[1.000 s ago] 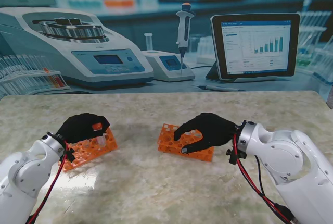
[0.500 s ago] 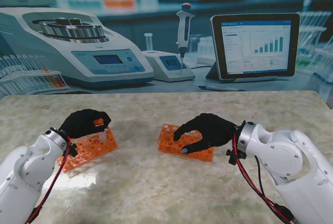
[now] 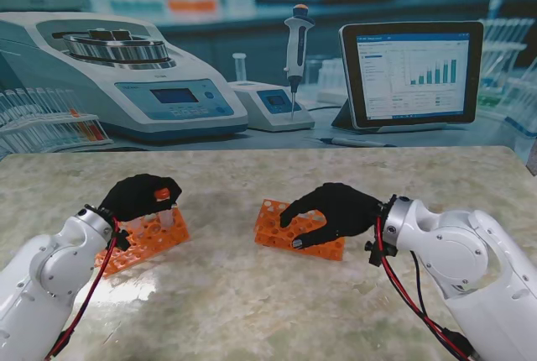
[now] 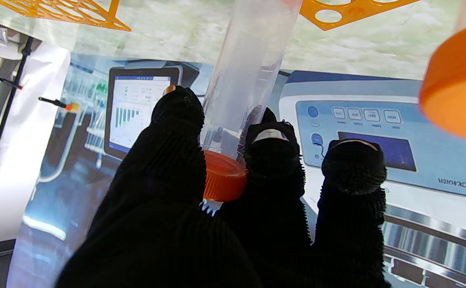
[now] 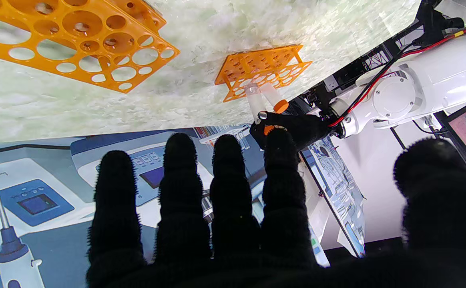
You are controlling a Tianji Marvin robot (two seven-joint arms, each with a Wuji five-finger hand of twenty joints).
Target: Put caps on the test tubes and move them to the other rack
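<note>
My left hand (image 3: 137, 196) is shut on a clear test tube (image 4: 253, 64), pinching its orange cap (image 4: 223, 176) between thumb and fingers. The tube's lower end still points into the left orange rack (image 3: 144, 240). A second tube with an orange cap (image 4: 457, 80) stands beside it in that rack, also seen as the capped tube (image 5: 280, 105) from the right wrist. My right hand (image 3: 336, 210) arches over the right orange rack (image 3: 295, 232), fingers (image 5: 229, 192) spread and holding nothing. That rack's holes (image 5: 77, 40) look empty.
At the far edge of the marble table (image 3: 252, 311) is a printed lab backdrop with a centrifuge (image 3: 126, 75), a pipette (image 3: 296, 50) and a tablet (image 3: 411, 63). Bare tabletop lies between the two racks.
My left hand has shifted a little to the right with the capped tube. The right hand and both racks have not moved.
</note>
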